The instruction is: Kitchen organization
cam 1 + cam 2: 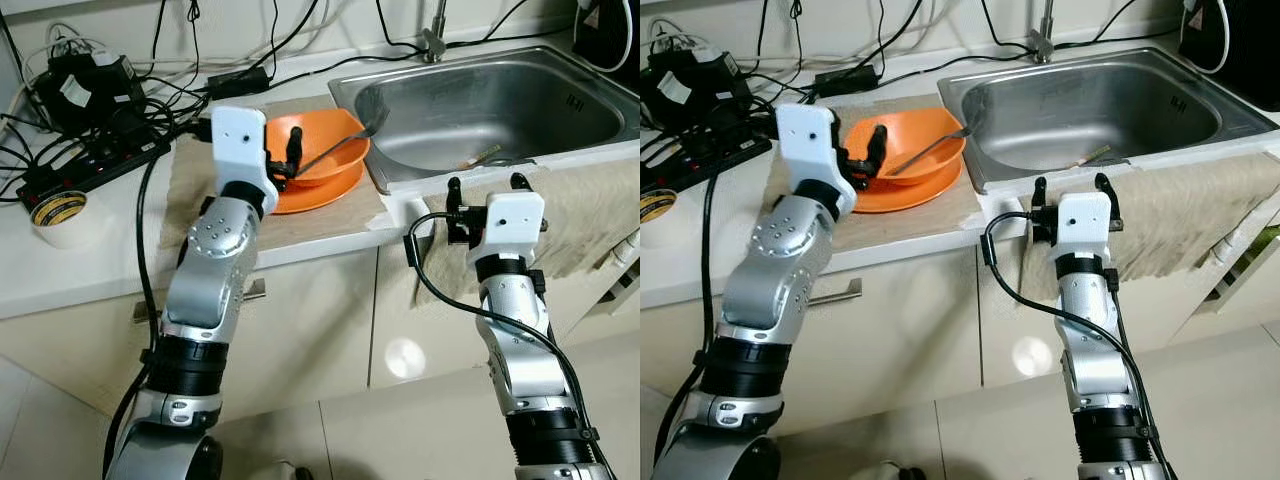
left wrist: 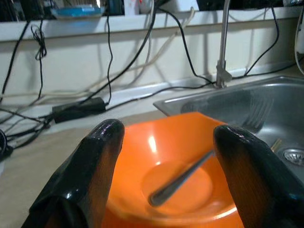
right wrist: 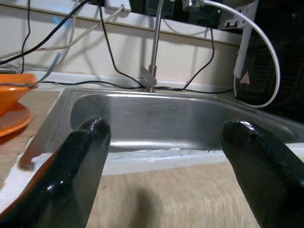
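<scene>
Arms: two silver arms rise from the lower edge of the head views, the left toward the orange dishes, the right toward the sink front.
Right gripper (image 1: 489, 184): fingers spread apart, holding nothing, hovering at the front edge of the bench just before the sink, above the beige cloth (image 1: 590, 215) that hangs over that edge.
Left gripper (image 1: 283, 155): fingers parted and empty, poised at the near rim of the orange bowl; in the left wrist view the two black fingers (image 2: 92, 175) frame the bowl.
Orange bowl (image 1: 330, 150): sits on an orange plate (image 1: 312, 195), on a tan mat on the bench (image 1: 100, 255), just left of the sink.
Fork (image 1: 335, 146): handle rests inside the bowl, tines stick out over the bowl's rim toward the sink.
Sink (image 1: 500, 110): stainless steel, with a small utensil (image 1: 481, 156) lying near the drain; the tap stands at its back edge.
Bench, left side: a black power strip (image 1: 90, 165), tangled black cables and a roll of tape (image 1: 58, 212).
</scene>
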